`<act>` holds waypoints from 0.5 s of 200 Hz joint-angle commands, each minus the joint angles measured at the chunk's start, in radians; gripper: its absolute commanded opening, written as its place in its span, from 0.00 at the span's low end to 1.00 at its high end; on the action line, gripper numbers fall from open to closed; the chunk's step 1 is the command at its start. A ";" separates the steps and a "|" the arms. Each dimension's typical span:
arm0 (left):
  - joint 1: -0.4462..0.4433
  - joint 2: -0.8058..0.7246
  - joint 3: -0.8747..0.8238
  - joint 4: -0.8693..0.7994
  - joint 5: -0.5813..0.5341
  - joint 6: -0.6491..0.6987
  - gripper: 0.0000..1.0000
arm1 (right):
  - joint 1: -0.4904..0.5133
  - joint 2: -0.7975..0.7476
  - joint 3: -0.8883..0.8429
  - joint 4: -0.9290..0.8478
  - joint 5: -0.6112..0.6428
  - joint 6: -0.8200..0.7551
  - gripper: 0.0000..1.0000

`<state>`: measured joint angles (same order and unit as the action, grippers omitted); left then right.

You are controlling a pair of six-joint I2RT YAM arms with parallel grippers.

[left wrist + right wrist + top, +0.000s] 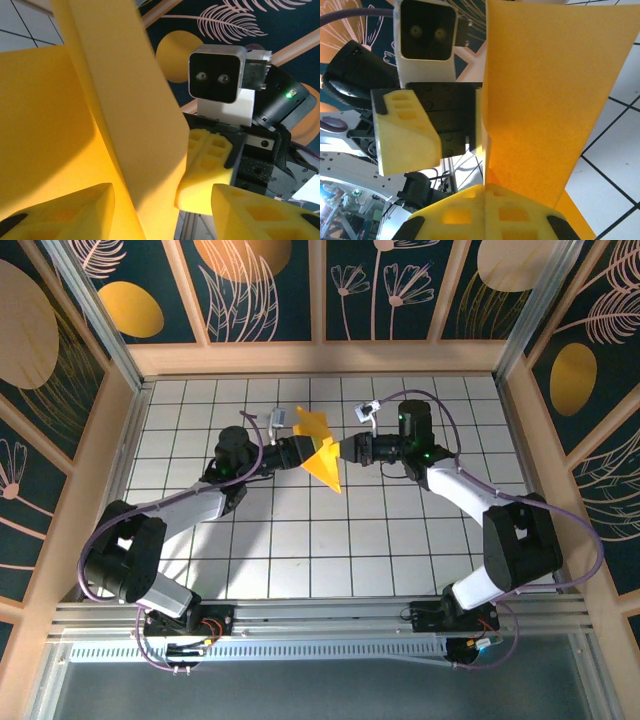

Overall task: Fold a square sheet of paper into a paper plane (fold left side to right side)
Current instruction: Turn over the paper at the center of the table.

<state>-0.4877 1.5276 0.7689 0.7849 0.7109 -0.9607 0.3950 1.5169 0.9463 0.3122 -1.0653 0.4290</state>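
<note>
Paper sheet (322,455), matte yellow-orange and creased into sharp-edged flaps, hangs above the white tiled table (300,540) between both arms. The right gripper (485,200) pinches it tight, and the left gripper (161,200) stands half-wide around a flap. Thin, light and limp, it likely needs a gentle hold near a crease, or it crumples.

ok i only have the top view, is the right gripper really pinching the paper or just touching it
observer: pinching. In the right wrist view the right gripper is shut on the paper, which stands up out of its grip.
operator: and the left one, closed too
observer: no, the left gripper is open. The paper runs up through the gap, and from the right wrist view one of its fingers stands well clear of the sheet.
</note>
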 commanded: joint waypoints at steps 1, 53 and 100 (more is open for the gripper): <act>-0.008 0.014 0.034 0.060 0.026 -0.008 0.49 | 0.006 -0.020 -0.008 0.042 -0.023 0.017 0.00; -0.008 0.010 0.024 0.062 -0.008 -0.011 0.22 | 0.004 -0.011 -0.003 0.035 0.013 0.030 0.02; -0.009 0.004 0.018 0.091 -0.030 -0.035 0.09 | -0.035 -0.098 -0.026 0.006 0.091 0.011 0.21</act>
<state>-0.4923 1.5383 0.7715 0.8112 0.6907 -0.9829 0.3874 1.5021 0.9428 0.3115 -1.0237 0.4511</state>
